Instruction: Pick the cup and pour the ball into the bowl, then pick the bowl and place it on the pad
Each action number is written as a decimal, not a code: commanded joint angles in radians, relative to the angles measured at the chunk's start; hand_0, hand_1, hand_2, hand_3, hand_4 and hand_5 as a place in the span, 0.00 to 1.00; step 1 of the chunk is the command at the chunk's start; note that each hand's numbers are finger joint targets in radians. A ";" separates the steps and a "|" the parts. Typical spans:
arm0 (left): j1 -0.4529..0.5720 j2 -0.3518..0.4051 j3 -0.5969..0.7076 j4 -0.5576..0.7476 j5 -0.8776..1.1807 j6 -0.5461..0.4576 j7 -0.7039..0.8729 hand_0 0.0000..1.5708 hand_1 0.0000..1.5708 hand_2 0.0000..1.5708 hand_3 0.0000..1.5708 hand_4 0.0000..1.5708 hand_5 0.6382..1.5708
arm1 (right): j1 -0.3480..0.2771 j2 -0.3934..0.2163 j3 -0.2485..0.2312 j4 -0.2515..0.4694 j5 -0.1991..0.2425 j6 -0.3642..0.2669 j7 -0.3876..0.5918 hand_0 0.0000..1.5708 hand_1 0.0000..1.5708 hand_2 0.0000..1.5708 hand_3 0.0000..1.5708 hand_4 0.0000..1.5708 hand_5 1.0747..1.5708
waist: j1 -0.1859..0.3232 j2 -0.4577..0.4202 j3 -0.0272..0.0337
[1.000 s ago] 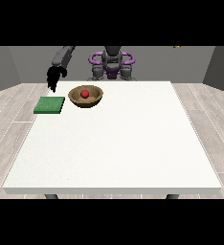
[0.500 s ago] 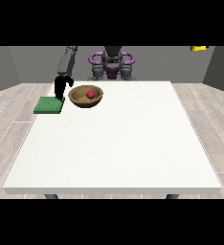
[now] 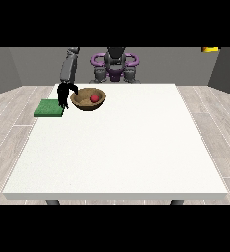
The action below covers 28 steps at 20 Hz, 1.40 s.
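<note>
The table carries everything at its far left corner as seen from the front. The pad lies at the left edge, and the bowl sits just to its right, the ball already inside; part of the yellow cup shows at the view's top edge, right of centre. The hand at the view's left hangs between pad and bowl, right at the bowl's left rim, fingers pointing down; whether they clasp the rim I cannot tell. The other hand is out of sight.
</note>
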 commanded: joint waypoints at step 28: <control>0.010 0.106 0.085 -0.024 0.137 -0.103 0.004 0.00 0.00 0.00 0.00 0.74 0.96 | 0.144 -0.074 0.046 -0.120 0.184 -0.365 0.179 1.00 1.00 1.00 0.79 0.64 0.95 | 0.054 0.088 0.0068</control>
